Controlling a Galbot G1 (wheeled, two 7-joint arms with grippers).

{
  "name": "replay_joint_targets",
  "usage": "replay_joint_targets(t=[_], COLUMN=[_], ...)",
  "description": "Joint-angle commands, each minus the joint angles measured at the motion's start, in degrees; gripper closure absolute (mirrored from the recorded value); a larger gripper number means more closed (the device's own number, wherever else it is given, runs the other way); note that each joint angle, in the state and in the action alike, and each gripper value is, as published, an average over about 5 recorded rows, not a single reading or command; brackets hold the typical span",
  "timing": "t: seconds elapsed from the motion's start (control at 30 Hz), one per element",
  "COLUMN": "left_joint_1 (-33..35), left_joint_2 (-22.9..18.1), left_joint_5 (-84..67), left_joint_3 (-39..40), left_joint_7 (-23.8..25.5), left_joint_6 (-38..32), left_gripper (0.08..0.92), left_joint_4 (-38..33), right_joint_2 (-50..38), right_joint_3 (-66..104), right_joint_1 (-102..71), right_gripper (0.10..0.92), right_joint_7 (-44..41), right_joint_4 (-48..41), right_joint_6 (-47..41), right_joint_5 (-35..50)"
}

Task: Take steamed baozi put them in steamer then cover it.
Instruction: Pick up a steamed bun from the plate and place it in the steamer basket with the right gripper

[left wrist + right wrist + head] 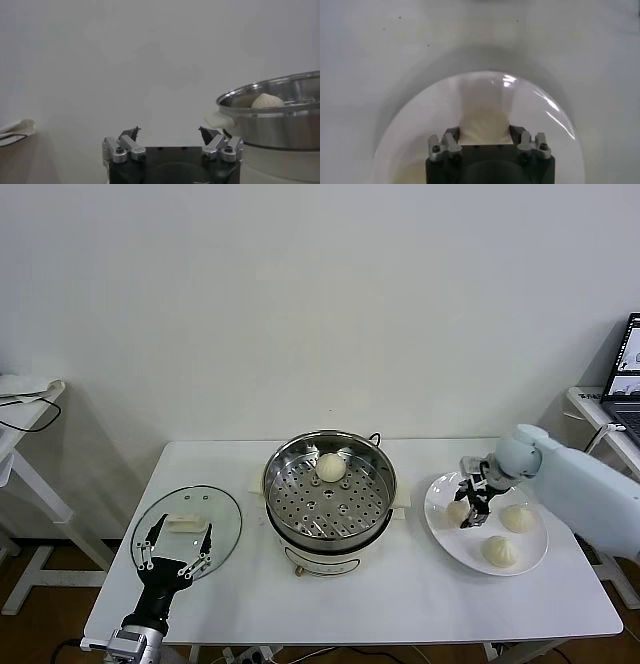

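Nearest the robot, the left gripper (177, 556) hangs idle over the near edge of the lid (215, 514), its fingers spread wide and holding nothing. The lid lies flat on the surface (400, 604), well left of the steamer (290, 459), its white handle (186, 523) up. It is glass, so likely heavy, slick and breakable; the handle looks the only sound place to take it.

On the right, the plate (440, 534) carries three buns. Two sit free, one at the near side (499, 551) and one toward the right (518, 518). The right gripper (470, 506) is down on the third bun (458, 511) at the plate's left. In the right wrist view that bun (484, 120) sits between the fingers (442, 144), which are closed in on its sides; whether they grip firmly or only touch is hard to say.

The buns look soft and light, with a smooth skin that may dent or stick. A gentle squeeze low across the widest part seems best; a hard pinch would likely mark the dough.

In the middle, the steamer stands open, with one bun (331, 467) already on the perforated tray (320, 504) at its far side. Most of the tray is bare, so there is room for three more. The pot's raised rim lies between plate and tray, so the bun must probably be lifted over it.
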Motion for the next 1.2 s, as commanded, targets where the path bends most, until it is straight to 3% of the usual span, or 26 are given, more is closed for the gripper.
replay_joint_targets(t=[0.03,0.27,0.57,0.8,1.2], left_joint_1=[-0.05,0.33,1.08,1.35,1.14], left_joint_2=[-0.05,0.17,0.26,0.19,0.24], left_joint_5=[0.22,0.43,0.82,0.91,0.66], left_joint_3=[0.18,0.15,0.07,0.25,-1.10], left_joint_7=[-0.01,0.01,-0.78,-1.04,-1.14], left_joint_6=[-0.02,-0.18,-1.13,-1.09,-1.05], left_gripper=[0.177,0.177,0.177,0.177,0.177], left_joint_4=[0.03,-0.38,-2.04,-3.54,-3.27], right_joint_2=[-9.70,-10.20,-0.77,11.55,28.60], right_joint_3=[-14.90,-28.86,-37.46,-34.91,-28.07], right_joint_1=[18.30,37.97,53.00,50.84,36.65], right_gripper=[0.355,0.353,0.348,0.354,0.355], right_joint_7=[-2.02,-3.86,-2.07,3.31,10.40], right_joint_4=[13.81,22.41,28.56,28.24,17.80], right_joint_6=[-4.79,-9.96,-18.44,-26.91,-30.85], right_joint_5=[12.81,20.81,31.00,37.15,35.42])
